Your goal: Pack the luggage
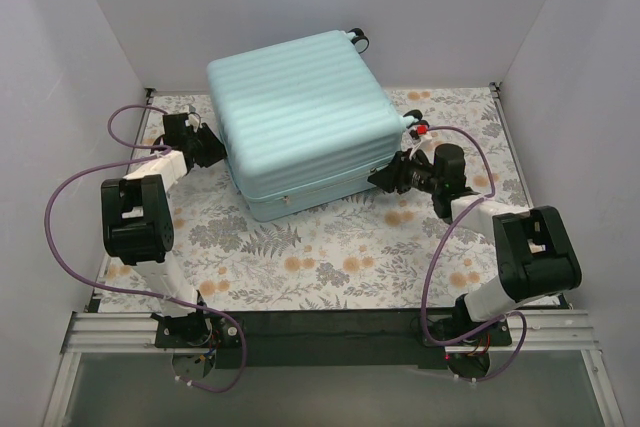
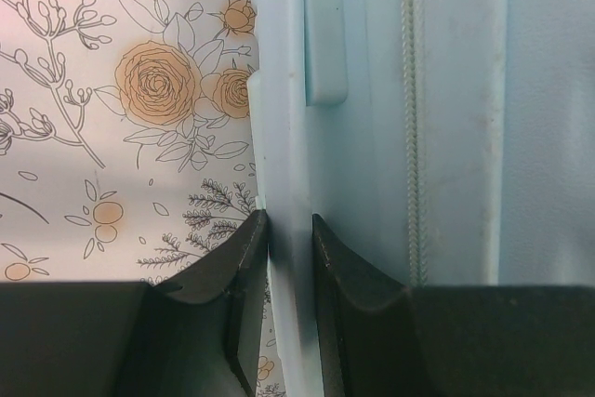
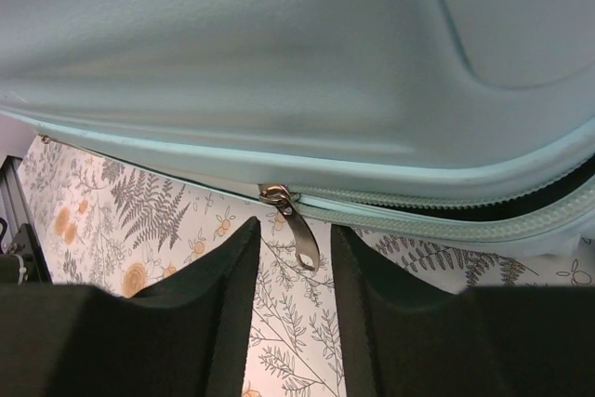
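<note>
Top external view, desk asks: where is the luggage (image 1: 300, 117)?

Operator: I see it lying lid-down on the floral tablecloth (image 1: 330, 257), wheels at the right side, an arm at each flank.

Desk: And the grippers?

Operator: My left gripper (image 2: 290, 230) is clamped on the suitcase's handle. My right gripper (image 3: 295, 234) stands parted, a zip pull (image 3: 302, 241) hanging between its fingers, clear of both.

Suitcase (image 1: 300, 117): one.
Robot arms: two, left arm (image 1: 140, 217), right arm (image 1: 535, 252).
Grippers: two, left gripper (image 2: 290, 222), right gripper (image 3: 296, 246).
Purple cables: two, left cable (image 1: 48, 217), right cable (image 1: 426, 292).
Zipper pulls (image 3: 299, 230): two.
Floral cloth (image 1: 330, 257): one.
Black wheel (image 1: 358, 40): one plainly seen.
</note>
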